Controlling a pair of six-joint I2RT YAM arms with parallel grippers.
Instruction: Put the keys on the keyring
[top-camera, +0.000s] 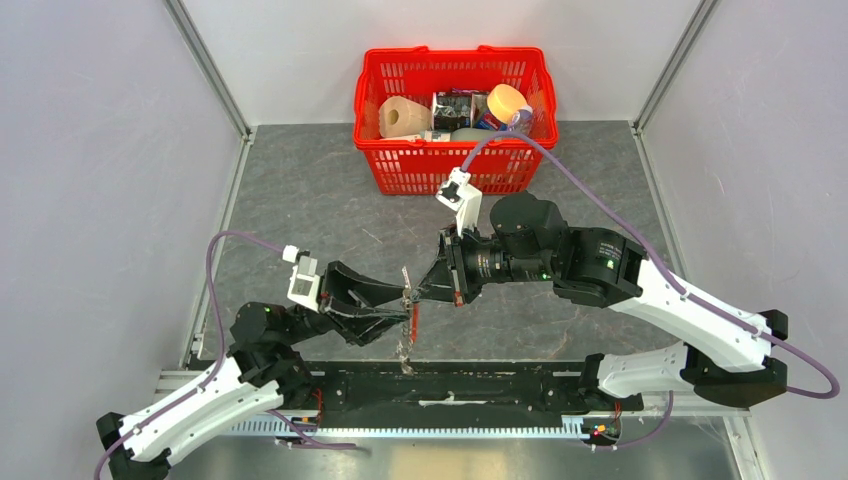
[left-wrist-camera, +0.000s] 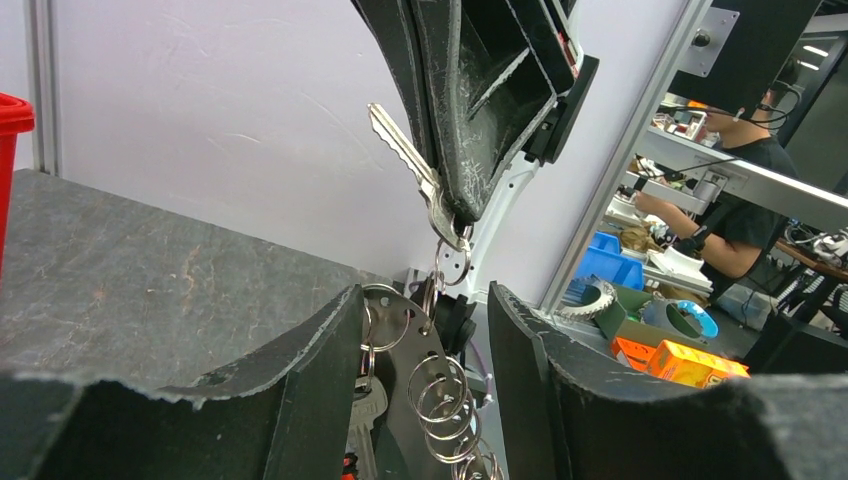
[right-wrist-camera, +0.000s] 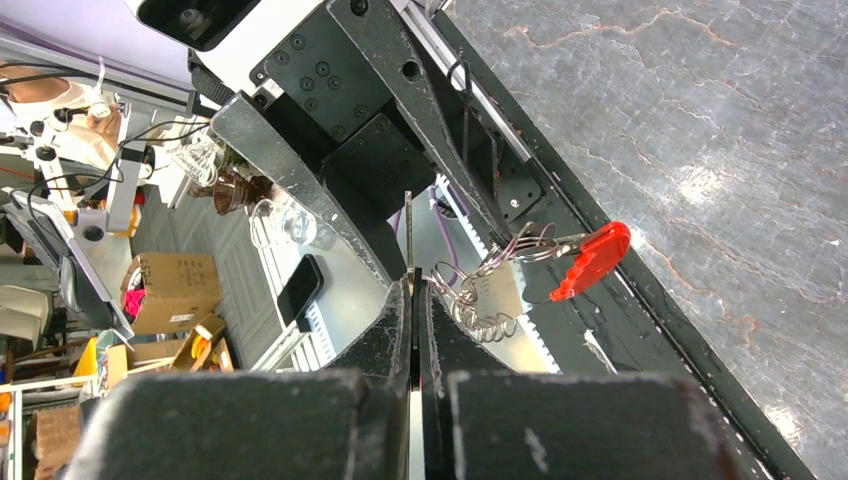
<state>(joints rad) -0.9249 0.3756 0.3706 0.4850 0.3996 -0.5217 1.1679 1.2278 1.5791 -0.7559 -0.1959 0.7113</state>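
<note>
Near the front edge of the grey stone-look counter (top-camera: 300, 200), the left claw (top-camera: 398, 306) is open around the 1 keyring (right-wrist-camera: 595, 258), a bunch of silvery metal rings with 1 flat red strap, hanging clear of the counter. Just beside it, the right claw (right-wrist-camera: 412, 288) is clenched on 1 slim silvery key (left-wrist-camera: 405, 150), its blade sticking out. Farthest back stands 1 red plastic basket (top-camera: 455, 168).

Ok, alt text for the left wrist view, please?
The right claw hangs from the top, shut on a silver key whose head carries a small ring. Below, the keyring of linked split rings sits between the dark fingers of the left claw.
</note>
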